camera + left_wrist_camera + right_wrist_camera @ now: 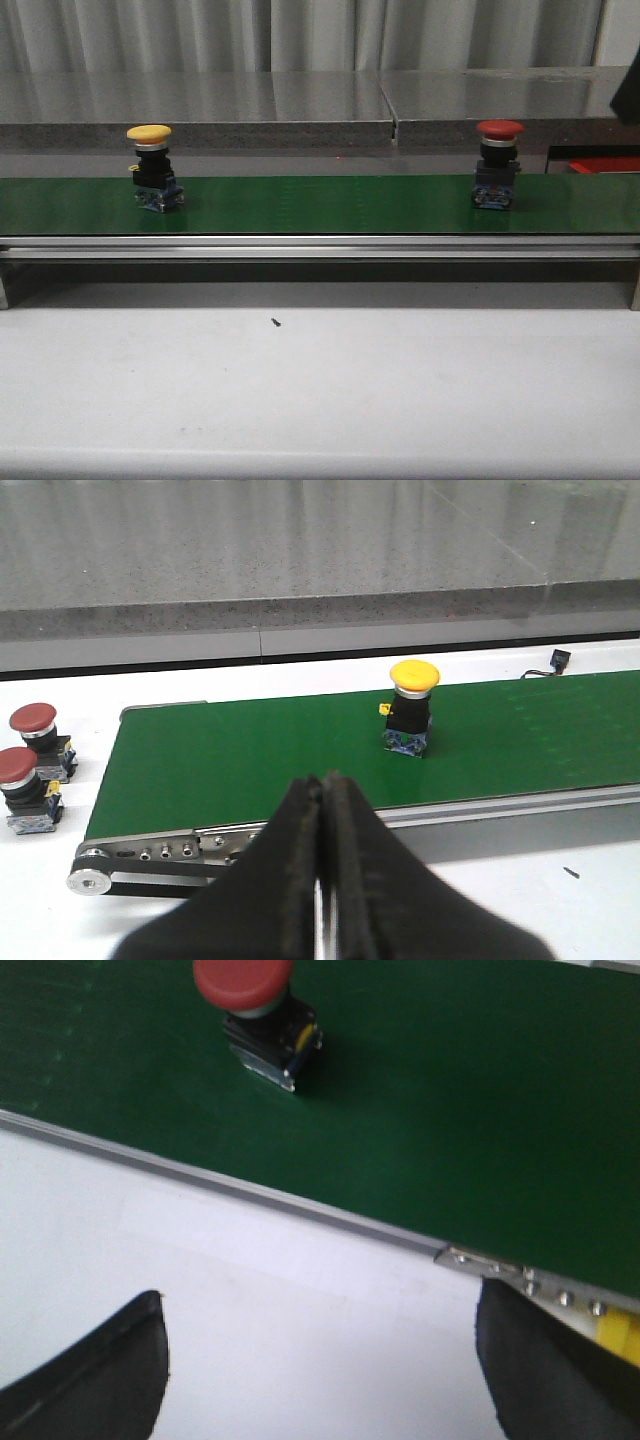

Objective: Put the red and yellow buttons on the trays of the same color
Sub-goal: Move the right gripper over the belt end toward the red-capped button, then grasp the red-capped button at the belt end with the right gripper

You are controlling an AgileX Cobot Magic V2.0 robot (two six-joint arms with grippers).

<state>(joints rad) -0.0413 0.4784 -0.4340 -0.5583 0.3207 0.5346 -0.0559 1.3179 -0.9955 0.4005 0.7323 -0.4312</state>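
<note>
A yellow button (pixel 150 165) stands upright on the left part of the green belt (pixel 320 205). A red button (pixel 497 160) stands on the belt's right part. In the left wrist view my left gripper (pixel 323 785) is shut and empty, over the belt's near rail, with the yellow button (pixel 411 708) beyond it and apart. In the right wrist view my right gripper (pixel 318 1300) is open and empty over the white table, short of the belt; the red button (pixel 255 1010) stands well beyond it. A red tray's edge (pixel 603 163) shows at far right. A yellow tray's edge shows at the lower right of the right wrist view.
Two more red buttons (pixel 35 735) (pixel 25 785) stand on the white table past the belt's end roller (pixel 92 880). A metal rail (pixel 320 248) runs along the belt's front. A steel ledge (pixel 300 105) lies behind. The yellow tray's edge shows beside a right finger.
</note>
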